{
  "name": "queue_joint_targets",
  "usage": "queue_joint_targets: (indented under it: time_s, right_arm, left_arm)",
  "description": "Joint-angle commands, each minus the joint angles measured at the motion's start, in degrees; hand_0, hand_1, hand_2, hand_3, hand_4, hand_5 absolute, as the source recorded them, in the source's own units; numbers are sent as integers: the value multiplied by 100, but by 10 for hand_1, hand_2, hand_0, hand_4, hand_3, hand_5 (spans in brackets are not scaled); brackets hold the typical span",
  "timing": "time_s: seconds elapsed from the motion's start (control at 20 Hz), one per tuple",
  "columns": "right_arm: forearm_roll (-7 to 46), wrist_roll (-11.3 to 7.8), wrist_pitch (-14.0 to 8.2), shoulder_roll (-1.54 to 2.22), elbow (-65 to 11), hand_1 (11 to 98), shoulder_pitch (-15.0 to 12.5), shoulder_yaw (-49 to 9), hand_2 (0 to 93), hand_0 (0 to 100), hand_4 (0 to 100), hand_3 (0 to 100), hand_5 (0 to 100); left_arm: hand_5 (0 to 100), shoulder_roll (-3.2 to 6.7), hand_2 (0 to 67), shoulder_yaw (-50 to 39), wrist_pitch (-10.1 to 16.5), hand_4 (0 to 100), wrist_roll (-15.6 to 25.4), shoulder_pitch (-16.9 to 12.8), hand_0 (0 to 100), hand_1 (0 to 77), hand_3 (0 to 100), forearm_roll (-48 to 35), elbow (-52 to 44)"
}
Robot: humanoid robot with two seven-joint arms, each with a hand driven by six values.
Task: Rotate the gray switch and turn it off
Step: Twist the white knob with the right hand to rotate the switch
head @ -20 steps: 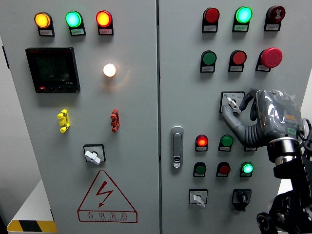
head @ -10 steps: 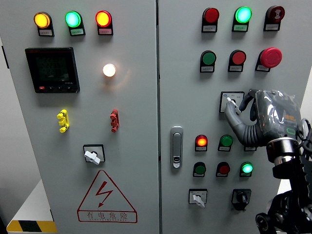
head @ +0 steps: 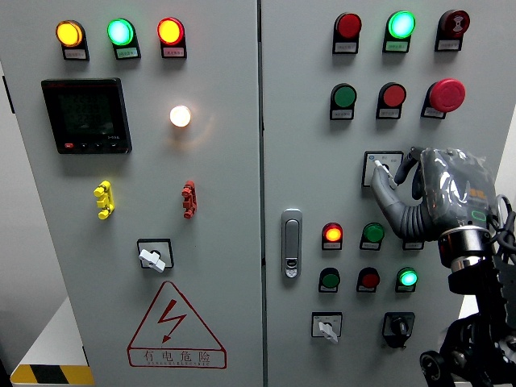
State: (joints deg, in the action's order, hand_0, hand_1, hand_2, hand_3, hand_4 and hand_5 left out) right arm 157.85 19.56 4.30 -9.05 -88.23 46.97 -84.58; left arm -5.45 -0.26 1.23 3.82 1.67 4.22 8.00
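Observation:
The gray rotary switch (head: 379, 167) sits on its square plate in the middle of the right cabinet door, below the row of green, red and mushroom buttons. Its pale handle points up and to the left. My right hand (head: 393, 171), gray and rubber-covered, comes up from the lower right. Its thumb (head: 385, 197) lies under the handle and its fingers (head: 413, 159) curl over the knob's right side, so the hand is shut on the switch. The hand hides the plate's lower right part. No left hand shows.
Similar gray switches sit on the left door (head: 153, 256) and low on the right door (head: 325, 326), next to a black selector (head: 397, 326). A door latch (head: 291, 243) stands left of the hand. A lit red lamp (head: 332, 234) and push buttons are just below the hand.
The switch handle and my thumb have shifted slightly up and to the right, so the handle now points more upward. The arm has barely moved.

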Motion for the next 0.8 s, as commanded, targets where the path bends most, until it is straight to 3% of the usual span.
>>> queue_joint_targets:
  time_s: [0.0, 0.75]
  right_arm:
    - [0, 13, 1, 0, 8, 329, 5, 3, 706, 584, 1000, 948, 1000]
    - [9, 92, 1, -9, -10, 356, 5, 29, 733, 668, 1000, 949, 1000]
  left_arm:
    - [118, 0, 132, 0, 0, 96, -4, 0, 0, 0, 183, 0, 0]
    - [118, 0, 132, 0, 0, 96, -4, 0, 0, 0, 183, 0, 0]
